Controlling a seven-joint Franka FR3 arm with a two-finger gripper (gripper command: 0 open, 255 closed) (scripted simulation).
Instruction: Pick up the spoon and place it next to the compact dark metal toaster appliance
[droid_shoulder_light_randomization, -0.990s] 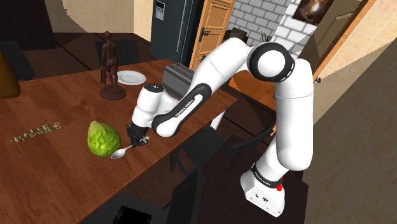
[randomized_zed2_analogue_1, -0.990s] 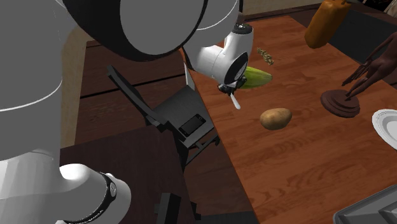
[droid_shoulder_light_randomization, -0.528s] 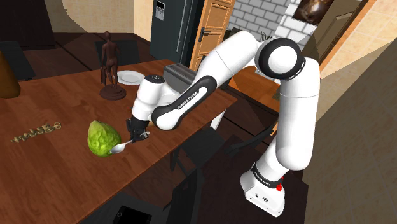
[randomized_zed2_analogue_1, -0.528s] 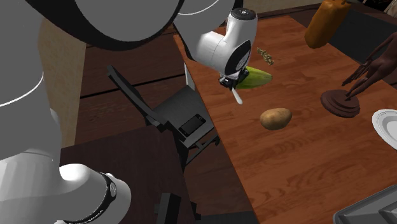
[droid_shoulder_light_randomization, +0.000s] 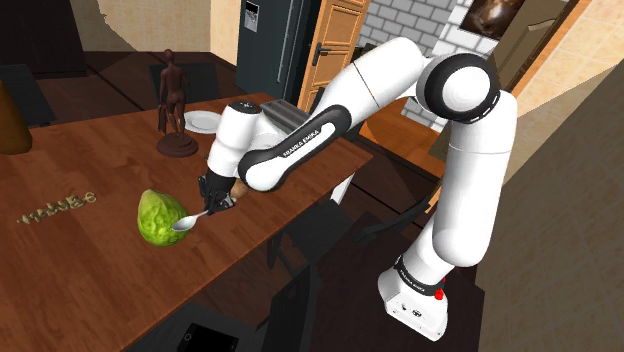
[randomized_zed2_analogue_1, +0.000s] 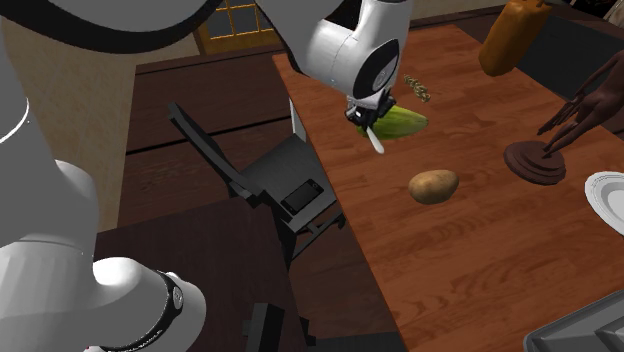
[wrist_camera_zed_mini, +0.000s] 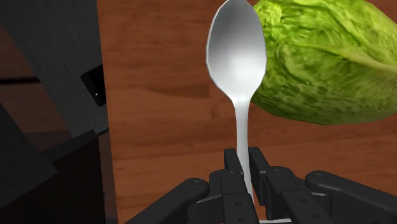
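Right, your hand (wrist_camera_zed_mini: 245, 168) clamps the spoon (wrist_camera_zed_mini: 236, 57) by its handle, bowl pointing ahead, just beside the lettuce (wrist_camera_zed_mini: 324, 63) over the counter (wrist_camera_zed_mini: 159, 108).

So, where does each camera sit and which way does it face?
Shoulder view: high beside the robot, looking down over the brown wooden table; the white arm shows.
Second exterior view: close behind the arm, looking down along the table past a brown potato; big arm links show.
Wrist view: on the hand, looking along the black claw, shut on the shiny white spoon.
All share the spoon and the green lettuce head.
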